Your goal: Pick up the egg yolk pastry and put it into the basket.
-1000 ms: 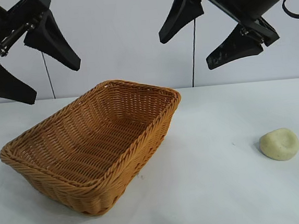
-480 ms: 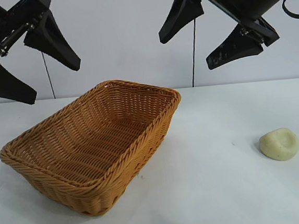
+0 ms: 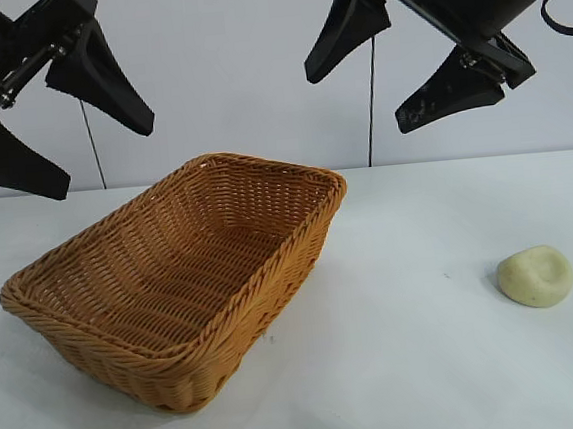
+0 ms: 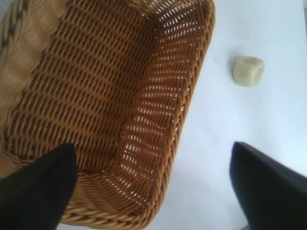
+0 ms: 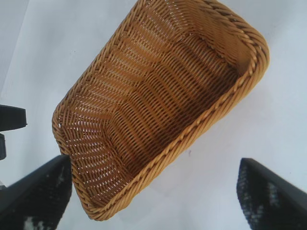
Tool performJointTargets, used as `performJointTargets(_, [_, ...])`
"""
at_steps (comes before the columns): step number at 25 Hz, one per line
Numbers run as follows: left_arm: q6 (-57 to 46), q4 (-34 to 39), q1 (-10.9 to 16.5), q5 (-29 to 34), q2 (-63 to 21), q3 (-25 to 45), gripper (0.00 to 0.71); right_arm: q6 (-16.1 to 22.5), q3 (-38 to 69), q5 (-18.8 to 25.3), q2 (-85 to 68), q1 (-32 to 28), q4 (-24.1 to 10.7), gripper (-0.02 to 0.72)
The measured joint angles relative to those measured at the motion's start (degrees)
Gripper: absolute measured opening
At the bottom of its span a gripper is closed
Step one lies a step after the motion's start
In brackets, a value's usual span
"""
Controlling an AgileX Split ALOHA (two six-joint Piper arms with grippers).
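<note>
Two tools hang high above the surface (image 3: 410, 364), both spread wide and holding nothing: our left tool (image 3: 57, 119) over the near left end of the basket (image 3: 186, 273), our right tool (image 3: 394, 70) above the bare stretch between basket and pastry. We see the egg yolk pastry (image 3: 535, 276) resting on the white surface well apart from the basket, off to its right, dent upward.

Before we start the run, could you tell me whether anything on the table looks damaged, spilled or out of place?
Nothing stands out. The basket sits upright, intact and holding nothing, and the egg yolk pastry lies whole on the table to its right, apart from it.
</note>
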Motion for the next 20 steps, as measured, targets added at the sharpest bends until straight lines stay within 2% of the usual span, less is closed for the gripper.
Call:
performJointTargets(4, [-6.53,3.94,0.0,1.09,-4.74,1.16,0.668,0.0,0.0,0.0,0.0,0.0,0.0,0.642])
performJointTargets(13, [-26.86,6.44,-0.39,0.61,-14.86,11.23,0.668,0.0,0.0,0.12,0.0,0.0,0.0,0.642])
performJointTargets(16, [-35.65,9.07,-2.34,-0.77,-15.83,11.98,0.668,0.0,0.0,0.24,0.0,0.0,0.0,0.642])
performJointTargets(20, [-49.54,18.28,-6.86,-2.71,-15.83,12.05,0.668,0.0,0.0,0.28,0.0,0.0,0.0,0.642])
